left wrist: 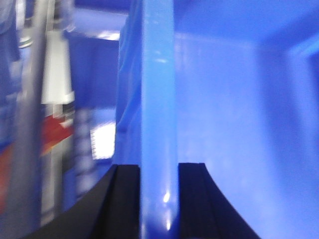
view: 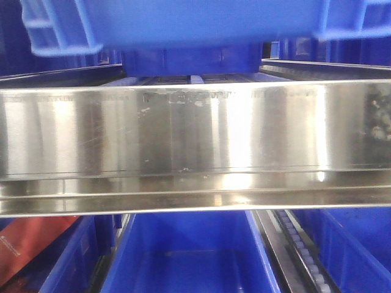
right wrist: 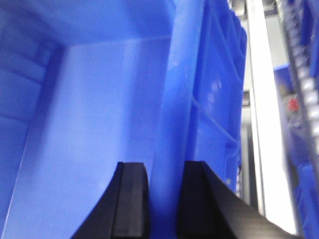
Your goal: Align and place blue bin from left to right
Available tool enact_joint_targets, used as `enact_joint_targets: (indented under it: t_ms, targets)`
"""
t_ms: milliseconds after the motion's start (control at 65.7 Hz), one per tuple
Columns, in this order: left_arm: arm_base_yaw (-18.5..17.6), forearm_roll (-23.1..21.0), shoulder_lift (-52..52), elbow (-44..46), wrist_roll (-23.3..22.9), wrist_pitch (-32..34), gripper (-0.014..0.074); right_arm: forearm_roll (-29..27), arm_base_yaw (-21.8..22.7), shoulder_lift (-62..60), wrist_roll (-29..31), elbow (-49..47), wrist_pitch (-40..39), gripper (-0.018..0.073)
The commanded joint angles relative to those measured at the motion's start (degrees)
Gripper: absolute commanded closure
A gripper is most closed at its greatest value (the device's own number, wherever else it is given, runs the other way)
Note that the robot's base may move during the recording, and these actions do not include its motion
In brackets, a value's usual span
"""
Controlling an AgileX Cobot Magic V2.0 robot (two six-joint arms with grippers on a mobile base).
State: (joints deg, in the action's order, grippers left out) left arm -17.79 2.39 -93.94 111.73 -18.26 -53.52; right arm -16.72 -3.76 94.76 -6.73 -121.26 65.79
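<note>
Blue plastic fills much of both wrist views. One blue bin (view: 183,21) hangs across the top of the front view, above the stainless steel shelf rail (view: 195,146), its upper part cut off by the frame and its underside blurred. Behind it, at the back of the upper shelf, sits one more bin (view: 189,61). Below the rail three further bins show: a middle one (view: 183,256) seen open from above, a left one (view: 67,262) and a right one (view: 354,250), both cut off at the frame edges. A roller track (view: 299,250) runs between the middle and right bins, and something red (view: 30,241) lies at the lower left, too cropped to name.

Two hands are in view, one per wrist camera. The left hand (left wrist: 158,199) has its two black fingers (left wrist: 124,199) closed against either face of the raised bin's left wall rim (left wrist: 158,99), with the smooth interior to one side. The right hand (right wrist: 164,199) clamps the opposite wall rim (right wrist: 174,99) the same way, its fingers (right wrist: 130,199) pressing both faces. Ribs show on the bin's outer face (right wrist: 219,99). Beyond the wrist views the shelving is smeared and probably shows metal uprights, though that is hard to confirm.
</note>
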Motion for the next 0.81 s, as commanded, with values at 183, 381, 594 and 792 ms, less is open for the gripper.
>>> enact_joint_targets:
  t_ms: [183,381,594,792]
  targets:
    - [-0.14,3.63,-2.03,1.06,0.14,-2.87,0.0708,-0.46,0.01,6.07,4.4,-0.77,-1.53,0.0631]
    - [-0.14,3.82,-4.68,1.06,0.14,-4.59,0.0692,-0.46,0.01,9.06,6.0,-0.77,-1.31,0.061]
    - [-0.14,4.4,-4.88,1.06,0.14,-4.69,0.0272,0.86,0.01,9.46,6.73,-0.77,-0.7,0.0094]
    - [-0.14,5.17,-3.98,1.06,0.24,-5.37,0.0031,1.18,0.01,7.97,6.73,-1.01,-0.46,0.0013]
